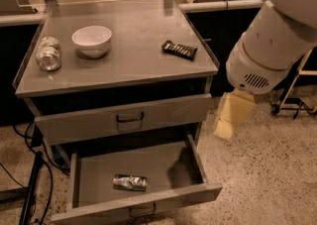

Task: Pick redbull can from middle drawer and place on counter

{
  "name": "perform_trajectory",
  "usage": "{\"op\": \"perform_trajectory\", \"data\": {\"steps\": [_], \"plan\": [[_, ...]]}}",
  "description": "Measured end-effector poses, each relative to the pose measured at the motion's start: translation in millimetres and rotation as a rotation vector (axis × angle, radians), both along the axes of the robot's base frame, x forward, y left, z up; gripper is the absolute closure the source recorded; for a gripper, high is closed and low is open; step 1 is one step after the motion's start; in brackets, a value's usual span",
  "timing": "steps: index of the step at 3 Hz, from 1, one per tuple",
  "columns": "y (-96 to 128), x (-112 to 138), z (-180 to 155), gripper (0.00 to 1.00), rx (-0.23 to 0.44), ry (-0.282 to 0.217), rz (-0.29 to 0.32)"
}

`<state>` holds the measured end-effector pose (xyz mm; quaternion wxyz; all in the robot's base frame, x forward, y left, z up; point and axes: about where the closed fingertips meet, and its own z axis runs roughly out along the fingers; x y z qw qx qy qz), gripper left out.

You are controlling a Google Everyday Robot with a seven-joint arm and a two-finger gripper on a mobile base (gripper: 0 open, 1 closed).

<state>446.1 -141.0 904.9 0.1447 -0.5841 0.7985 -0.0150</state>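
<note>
The redbull can (130, 183) lies on its side on the floor of the open middle drawer (143, 204), left of the drawer's centre. The drawer is pulled out towards me, below a closed drawer (124, 117). The counter (133, 55) is the flat grey steel top of the cabinet. My gripper (231, 116) hangs as a pale tan part under the big white arm (270, 45), to the right of the cabinet at about the height of the closed drawer. It is well above and to the right of the can and holds nothing.
On the counter stand a white bowl (92, 40), a silver drink can (48, 54) at the left and a dark snack bar (179, 49) at the right. Cables (29, 189) run along the speckled floor at the left. A metal stand (294, 100) is at the far right.
</note>
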Motion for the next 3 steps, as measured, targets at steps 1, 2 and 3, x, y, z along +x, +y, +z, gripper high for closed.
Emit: {"op": "perform_trajectory", "data": {"steps": [1,2,3], "plan": [[24.0,-6.6,-38.6,0.0,0.001,0.026,0.033],[43.7,-20.5,-84.0,0.0,0.022,0.089,0.056],[45.8,-24.1,-90.9,0.0,0.023,0.1,0.06]]}}
